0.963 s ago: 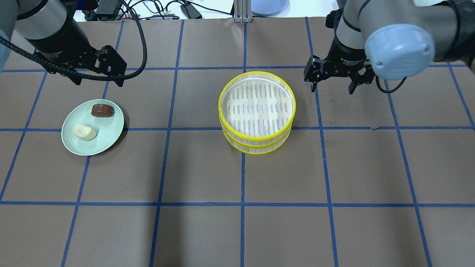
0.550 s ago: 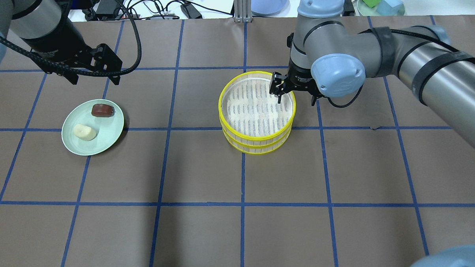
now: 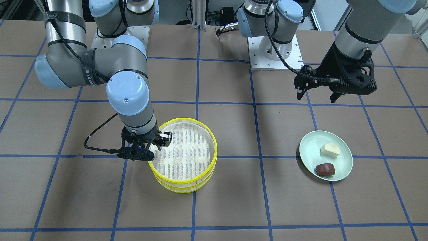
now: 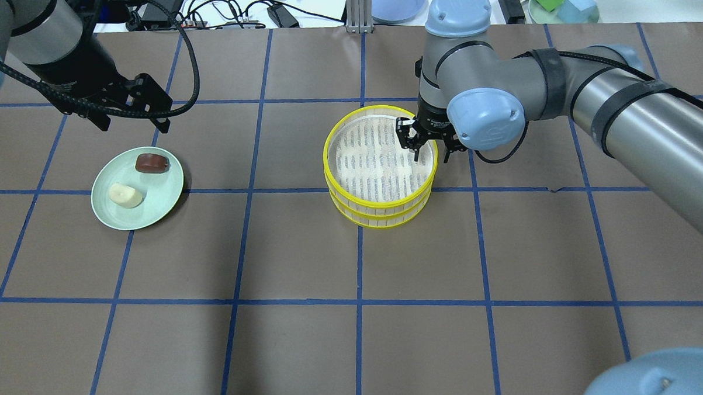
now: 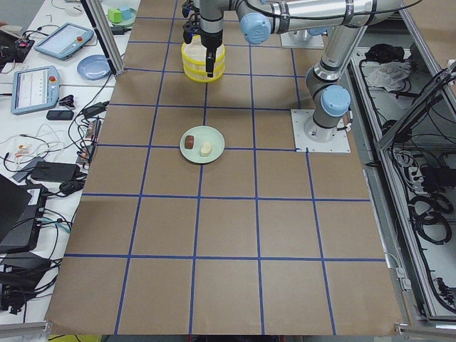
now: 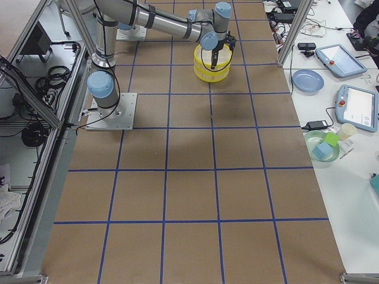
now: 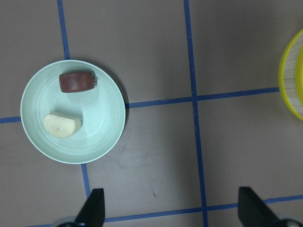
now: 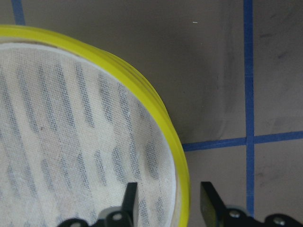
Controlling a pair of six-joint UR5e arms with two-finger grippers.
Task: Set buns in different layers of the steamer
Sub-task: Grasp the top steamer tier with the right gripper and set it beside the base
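Two steamer layers sit stacked mid-table, the top layer (image 4: 329,139) on the lower layer (image 4: 385,224); both show no bun inside. My right gripper (image 4: 429,151) is open, and its fingers straddle the top layer's right rim (image 8: 182,156), one inside and one outside. The cream-white bun (image 4: 125,195) and the reddish-brown bun (image 4: 151,163) lie on a pale green plate (image 4: 161,194) at the left. My left gripper (image 4: 131,117) is open and empty, hovering behind the plate; its wrist view shows both buns (image 7: 62,125) (image 7: 76,81) below.
The brown mat has a blue tape grid. Cables and power bricks (image 4: 218,8), a metal post (image 4: 355,10), a blue plate (image 4: 397,1) and a dish with colored blocks (image 4: 563,7) lie beyond the mat's far edge. The arm bases (image 3: 274,50) stand on the robot's side.
My right arm swung left from beside the steamer and came down, so its open fingers now straddle the top layer's right rim. My left gripper drifted slightly left and back.
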